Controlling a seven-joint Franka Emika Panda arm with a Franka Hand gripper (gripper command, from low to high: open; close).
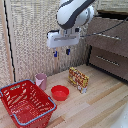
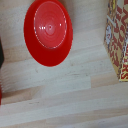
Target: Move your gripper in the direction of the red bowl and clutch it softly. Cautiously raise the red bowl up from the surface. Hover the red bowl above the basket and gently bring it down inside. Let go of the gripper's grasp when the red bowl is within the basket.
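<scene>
The red bowl [image 1: 60, 92] sits upright on the wooden table [image 1: 100, 107], between the basket and a box. In the wrist view the bowl [image 2: 48, 31] shows from above, empty. The basket [image 1: 25, 102] stands at the exterior view's left, red mesh with a grey-blue rim. My gripper [image 1: 62, 52] hangs high above the bowl with its two blue-tipped fingers apart and nothing between them. One fingertip shows at the left edge of the wrist view.
A pink cup [image 1: 41, 80] stands behind the basket. A yellow-and-red box [image 1: 78, 79] stands just to the exterior view's right of the bowl; it also shows in the wrist view [image 2: 118, 37]. A wooden cabinet [image 1: 107, 50] is at the back right.
</scene>
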